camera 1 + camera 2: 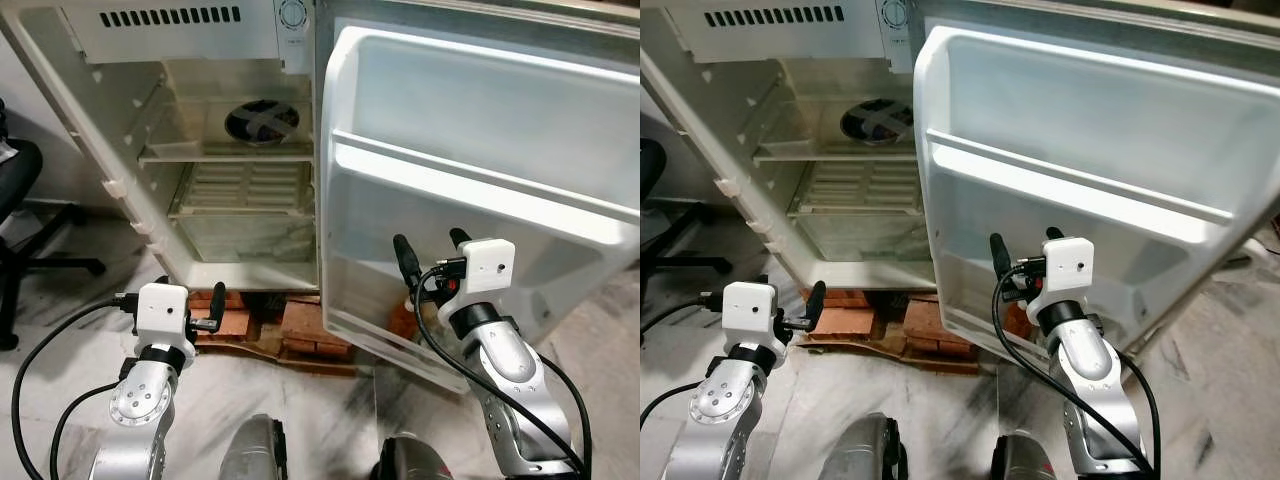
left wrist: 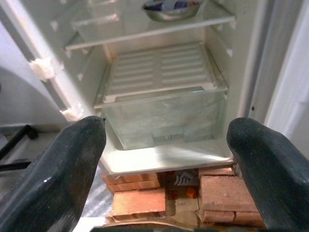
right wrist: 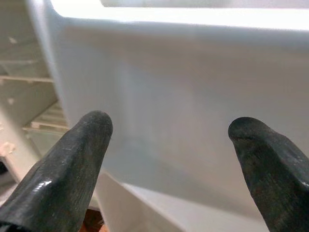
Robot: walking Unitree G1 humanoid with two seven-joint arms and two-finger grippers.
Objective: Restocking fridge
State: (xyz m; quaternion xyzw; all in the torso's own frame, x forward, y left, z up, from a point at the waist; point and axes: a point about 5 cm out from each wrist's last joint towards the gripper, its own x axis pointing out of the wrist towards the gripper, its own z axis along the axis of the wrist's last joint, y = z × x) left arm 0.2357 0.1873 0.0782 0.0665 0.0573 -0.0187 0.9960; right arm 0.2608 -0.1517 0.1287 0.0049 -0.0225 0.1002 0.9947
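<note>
A small white fridge [image 1: 200, 150] stands open in front of me, its door [image 1: 480, 120] swung out to the right. On the glass shelf sits a steel bowl [image 1: 262, 121] holding something blue and white [image 2: 171, 4]. Below it is a clear crisper drawer [image 2: 164, 116] under a ribbed cover. My left gripper [image 1: 190, 298] is open and empty, low in front of the fridge's bottom edge. My right gripper [image 1: 432, 250] is open and empty too, close to the inner face of the door, below the door shelf rail [image 1: 480, 185]. In the right wrist view the fingers [image 3: 72, 164] face the door's white lining.
The fridge rests on red bricks [image 1: 300, 325] over a marble floor [image 1: 330, 410]. A black office chair [image 1: 20, 200] stands at the far left. The open door blocks the space to my right. My own legs [image 1: 255, 450] show at the bottom.
</note>
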